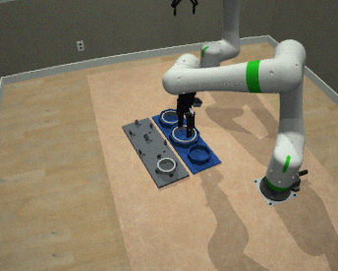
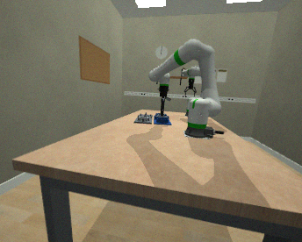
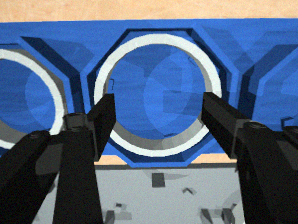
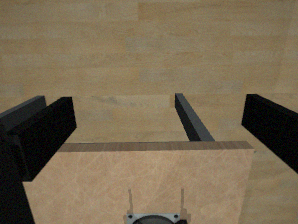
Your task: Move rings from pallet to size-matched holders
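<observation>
The blue pallet [image 1: 213, 162] [image 2: 163, 123] [image 3: 75, 30] holds a ring [image 1: 173, 135] [image 3: 157, 38] in its middle pocket and another ring [image 1: 162, 117] [image 3: 59, 102] in its far pocket. Its near pocket [image 1: 198, 155] is empty. A third ring [image 1: 166, 158] lies among the pads at the near end of the grey holder plate [image 1: 153, 147] [image 3: 150, 200]. My left gripper [image 1: 186, 130] [image 2: 162, 115] [image 3: 158, 106] points down over the middle ring, part open, fingertips within the bore's outline; their depth is unclear. My right gripper [image 1: 185, 13] [image 2: 190, 96] [image 4: 159, 111] is wide open and empty, high up, far from the rings.
The grey plate lies beside the pallet, with several small upright pads. The left arm's base [image 1: 276, 189] [image 2: 198, 131] stands on the table to one side. The table edge [image 4: 150, 146] shows below the right gripper.
</observation>
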Motion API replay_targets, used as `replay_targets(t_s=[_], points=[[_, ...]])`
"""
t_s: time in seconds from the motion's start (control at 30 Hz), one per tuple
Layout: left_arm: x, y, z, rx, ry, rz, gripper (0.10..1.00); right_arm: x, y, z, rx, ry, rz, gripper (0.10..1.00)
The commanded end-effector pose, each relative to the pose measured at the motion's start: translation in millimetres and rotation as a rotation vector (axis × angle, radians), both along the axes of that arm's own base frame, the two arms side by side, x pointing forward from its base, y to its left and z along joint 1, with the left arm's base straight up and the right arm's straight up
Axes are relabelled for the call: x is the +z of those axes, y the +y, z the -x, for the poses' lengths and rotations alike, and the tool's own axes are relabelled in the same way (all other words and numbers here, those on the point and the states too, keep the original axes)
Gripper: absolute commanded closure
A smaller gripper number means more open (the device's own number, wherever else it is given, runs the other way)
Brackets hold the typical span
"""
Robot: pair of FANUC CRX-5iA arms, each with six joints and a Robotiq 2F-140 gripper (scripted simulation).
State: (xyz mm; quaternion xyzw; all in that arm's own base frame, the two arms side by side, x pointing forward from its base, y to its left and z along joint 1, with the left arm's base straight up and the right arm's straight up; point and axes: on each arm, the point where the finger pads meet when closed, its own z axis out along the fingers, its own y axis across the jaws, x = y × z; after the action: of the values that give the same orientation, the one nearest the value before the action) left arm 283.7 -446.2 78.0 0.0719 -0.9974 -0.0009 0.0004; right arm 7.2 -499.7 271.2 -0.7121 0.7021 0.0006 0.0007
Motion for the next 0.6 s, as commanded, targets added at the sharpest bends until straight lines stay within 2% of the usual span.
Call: replay_targets(t_s=[0.0, 0.1, 0.3, 0.57], points=[[0.9, -1, 0, 0.0, -0.001, 0.002, 0.504, 0.8, 0, 0, 0.0, 0.0, 0.002, 0.098], [-3.7, -1, 0, 0.0, -0.001, 0.002, 0.504, 0.8, 0, 0, 0.0, 0.0, 0.002, 0.098], [-33.0, -1, 0, 0.0, -0.001, 0.002, 0.504, 0.8, 0, 0, 0.0, 0.0, 0.002, 0.098], [-34.6, -1, 0, 0.0, -0.001, 0.002, 0.485, 0.8, 0, 0, 0.0, 0.0, 0.002, 0.098]])
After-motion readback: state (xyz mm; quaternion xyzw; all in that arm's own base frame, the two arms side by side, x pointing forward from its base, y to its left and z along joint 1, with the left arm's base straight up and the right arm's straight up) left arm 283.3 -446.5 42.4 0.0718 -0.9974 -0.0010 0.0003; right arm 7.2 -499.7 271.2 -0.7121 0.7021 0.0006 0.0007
